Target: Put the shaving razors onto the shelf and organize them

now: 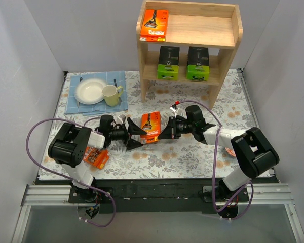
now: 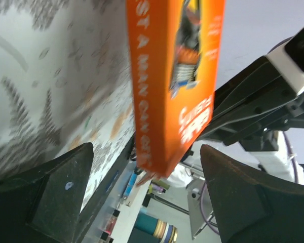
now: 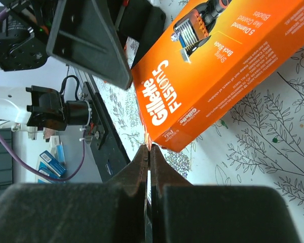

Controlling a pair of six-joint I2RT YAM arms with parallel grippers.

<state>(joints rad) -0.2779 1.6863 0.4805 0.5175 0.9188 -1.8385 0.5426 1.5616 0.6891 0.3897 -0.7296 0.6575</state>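
Between the spread fingers of my left pincer (image 2: 147, 152), released and clasping nothing, is the near orange pack (image 2: 175, 86), held up above the flowered table (image 1: 192, 152). My right pincer (image 3: 148, 157) is clenched on the pack's thin edge, its tips at that pack's corner. On the shelf (image 1: 233, 30), the top orange pack (image 1: 154, 24) lies on the upper tier. Below stand the left green-and-black pack (image 1: 168, 62) and the right green-and-black pack (image 1: 197, 63). A third orange pack (image 1: 96, 157) lies beside my left arm.

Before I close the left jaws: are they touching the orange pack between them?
Apart. In the left wrist view the pack sits between the open jaws of the left gripper, with a visible gap on each side.
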